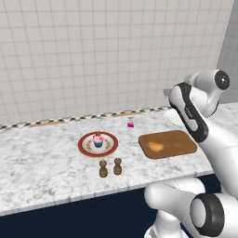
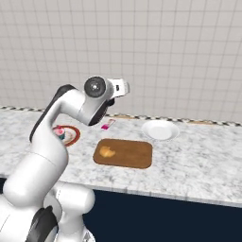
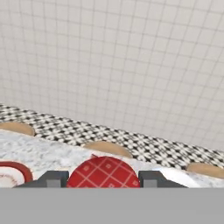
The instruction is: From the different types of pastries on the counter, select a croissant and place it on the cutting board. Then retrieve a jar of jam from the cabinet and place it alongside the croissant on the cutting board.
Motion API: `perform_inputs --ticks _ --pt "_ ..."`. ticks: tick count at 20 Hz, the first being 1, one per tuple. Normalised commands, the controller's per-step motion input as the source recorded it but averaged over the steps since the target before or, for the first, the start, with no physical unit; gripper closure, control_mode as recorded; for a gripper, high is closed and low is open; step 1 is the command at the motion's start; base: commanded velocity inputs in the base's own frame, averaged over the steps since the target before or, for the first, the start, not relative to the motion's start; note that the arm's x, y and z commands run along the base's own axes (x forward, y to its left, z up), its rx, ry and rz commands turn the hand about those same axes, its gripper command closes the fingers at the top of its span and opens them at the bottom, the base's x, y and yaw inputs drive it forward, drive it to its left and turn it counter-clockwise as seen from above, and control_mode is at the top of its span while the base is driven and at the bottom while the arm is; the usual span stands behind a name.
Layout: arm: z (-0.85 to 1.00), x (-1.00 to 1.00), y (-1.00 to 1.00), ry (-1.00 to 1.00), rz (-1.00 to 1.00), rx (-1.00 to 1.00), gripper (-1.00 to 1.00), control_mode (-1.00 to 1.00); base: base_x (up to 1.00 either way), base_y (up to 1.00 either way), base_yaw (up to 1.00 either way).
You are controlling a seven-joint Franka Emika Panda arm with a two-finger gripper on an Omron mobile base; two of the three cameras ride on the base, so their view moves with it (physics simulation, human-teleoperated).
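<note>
Marbled surface (image 1: 42, 158) hosts the croissant (image 1: 155, 147) on the cutting board (image 1: 179, 139), while the raised end effector (image 3: 103, 177) pinches the jam jar (image 3: 103, 174), ready for placing.

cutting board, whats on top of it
One croissant lies on the cutting board, toward its left end. The board's far right corner is hidden behind the arm in the left base view.

No readable text, labels, numbers or signs anywhere.
</note>
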Motion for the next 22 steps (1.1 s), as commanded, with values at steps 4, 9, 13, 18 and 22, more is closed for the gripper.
perform_inputs --ticks 4,9,13,18,22 --pt "-0.01 0.0 0.0 0.0 0.0 0.0 1.0 -1.0 0.0 0.0 0.0" --pt "-0.14 -0.17 -0.06 0.05 0.0 0.0 1.0 -1.0 0.0 0.0 0.0" --pt "-0.12 -0.37 -0.03 0.11 0.0 0.01 1.0 -1.0 0.0 0.0 0.0" --pt "-0.06 -0.28 -0.21 0.05 0.02 0.17 1.0 -1.0 0.0 0.0 0.0" --pt "-0.21 -0.22 -0.5 0.0 0.16 0.41 1.0 -1.0 0.0 0.0 0.0"
